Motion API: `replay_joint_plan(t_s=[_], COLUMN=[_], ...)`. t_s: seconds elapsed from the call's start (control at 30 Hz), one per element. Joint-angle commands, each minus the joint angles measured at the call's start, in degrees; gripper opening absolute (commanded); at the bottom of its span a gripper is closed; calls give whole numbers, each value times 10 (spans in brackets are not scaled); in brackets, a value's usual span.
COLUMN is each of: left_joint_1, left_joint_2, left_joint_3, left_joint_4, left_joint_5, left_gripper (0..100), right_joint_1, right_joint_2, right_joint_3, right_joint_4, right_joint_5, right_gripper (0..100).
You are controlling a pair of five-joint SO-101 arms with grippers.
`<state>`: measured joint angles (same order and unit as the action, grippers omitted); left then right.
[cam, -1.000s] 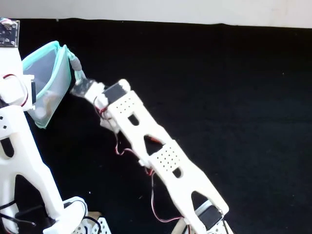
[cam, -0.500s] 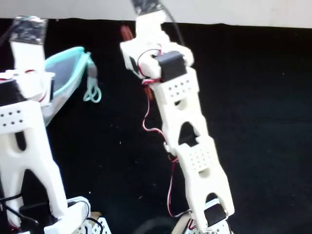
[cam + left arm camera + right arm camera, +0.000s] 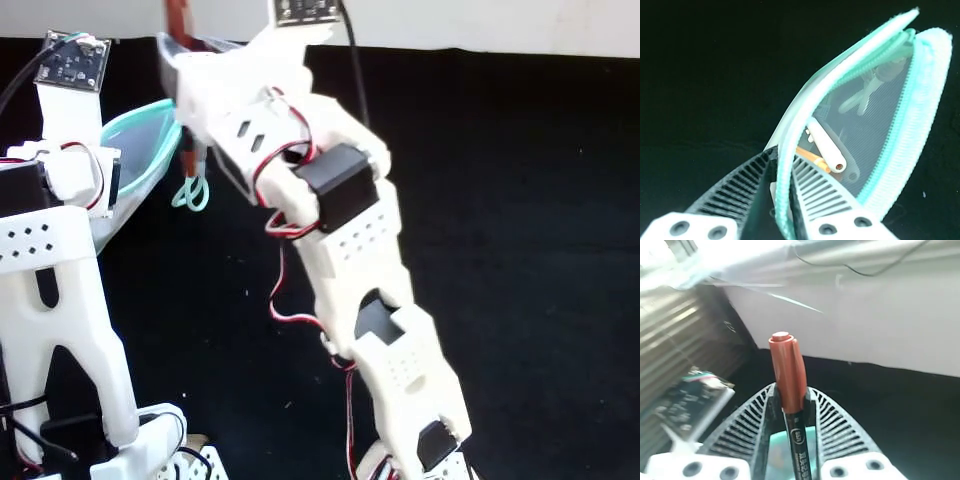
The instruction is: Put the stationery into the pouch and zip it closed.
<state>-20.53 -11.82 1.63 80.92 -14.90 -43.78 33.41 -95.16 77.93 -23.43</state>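
Right tool (image 3: 790, 407) grips the marker (image 3: 786, 367) near the pouch (image 3: 880, 125), left tool (image 3: 782, 200) pinches its rim; a skewed release may miss the mouth.

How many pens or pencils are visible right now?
3. A red-capped marker in the right pincer; a white pen and an orange pencil inside the pouch, held by the left pincer. More may be hidden in the pouch.

Lab-like workbench: black table (image 3: 530, 200), bare circuit board (image 3: 72, 60), white wall (image 3: 480, 25).
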Motion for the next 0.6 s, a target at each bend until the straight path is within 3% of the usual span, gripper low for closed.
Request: replay_joint_plan(t_s=[0.0,0.27,0.57], left_joint_1=[2,2,2], left_joint_2=[21,21,21], left_joint_3=[9,9,9], left_joint_4=[0,0,-4], left_joint_5=[6,6,6], left_gripper=[7,7,7], right_joint_1=[-17,-20,-21], right_joint_2=[-29,64,211], right_joint_3=[-55,-57,-59], right_joint_4=[-47,-171,-243], right_joint_5=[-13,-10,18], right_gripper=[6,6,6])
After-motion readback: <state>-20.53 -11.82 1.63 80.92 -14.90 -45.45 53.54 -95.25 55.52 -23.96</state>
